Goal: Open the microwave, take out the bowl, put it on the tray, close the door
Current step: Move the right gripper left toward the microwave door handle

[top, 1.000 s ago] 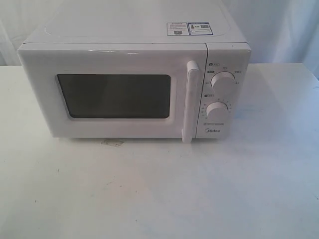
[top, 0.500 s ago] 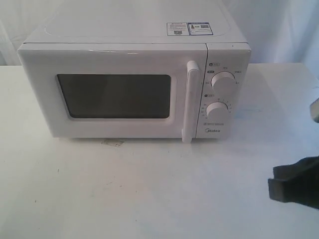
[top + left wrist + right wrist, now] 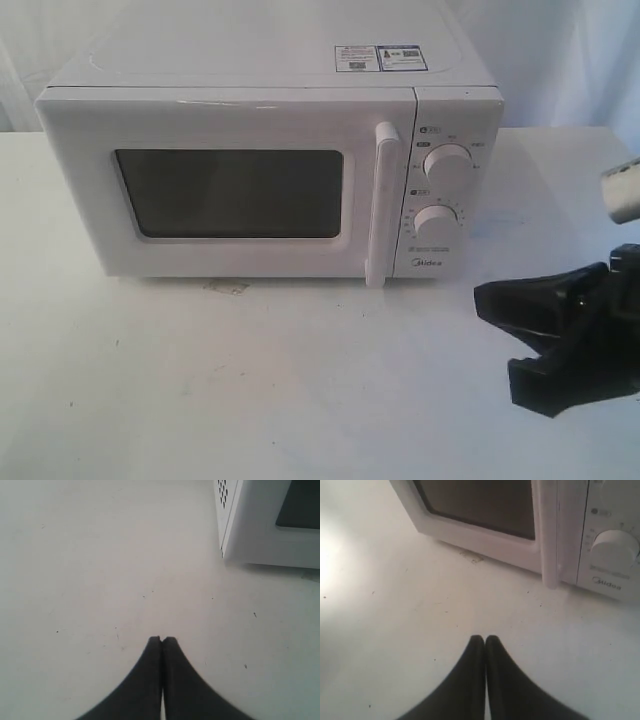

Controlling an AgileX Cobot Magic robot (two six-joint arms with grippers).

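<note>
The microwave (image 3: 270,170) looks to us a heavy, rigid, smooth white box. It stands ahead of our right gripper (image 3: 485,639), whose jaws are pressed together on nothing; the left gripper (image 3: 161,640) is likewise closed and empty. On the door (image 3: 80,180), the tall, stiff bar handle (image 3: 382,205) seems the place to hook. We cannot see the bowl behind the dark window (image 3: 230,195).

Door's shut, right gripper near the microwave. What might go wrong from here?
The right gripper is shut, so it may bump the handle rather than grasp it, or hit the knobs beside it. Pulling may drag the microwave: the left gripper is not bracing it.
</note>
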